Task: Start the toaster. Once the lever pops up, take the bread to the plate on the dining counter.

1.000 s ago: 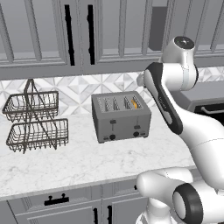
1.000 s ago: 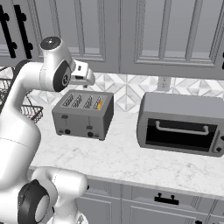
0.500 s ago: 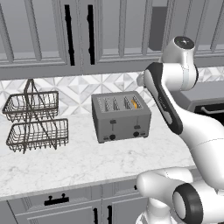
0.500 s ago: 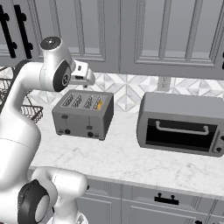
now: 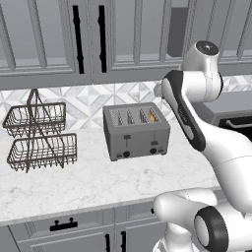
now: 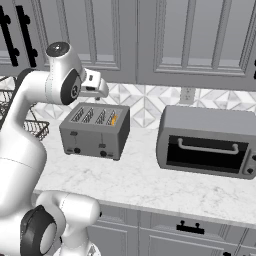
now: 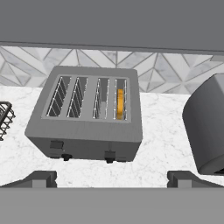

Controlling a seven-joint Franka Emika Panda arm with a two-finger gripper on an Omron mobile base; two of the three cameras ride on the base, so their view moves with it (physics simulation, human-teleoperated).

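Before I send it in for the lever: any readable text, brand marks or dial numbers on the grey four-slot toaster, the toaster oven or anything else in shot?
None: no readable text in any view.
Boxy grey metal toaster: front shows black levers and knobs, no brand or dial numbers.
Grey toaster oven: plain door and handle; knobs at its right edge unmarked or too small to tell.
Grey cabinet doors: plain.

- I look down on the toaster (image 7: 87, 127), four slots facing up, on a white marble worktop (image 7: 162, 144).
- The bread (image 7: 120, 104) sits in its rightmost slot.
- My finger tips (image 7: 41, 178) show at 6 o'clock, spread wide.
- A grey oven (image 7: 205, 131) sits at 3 o'clock.
- A wire basket (image 7: 4, 118) edge is at 9 o'clock.
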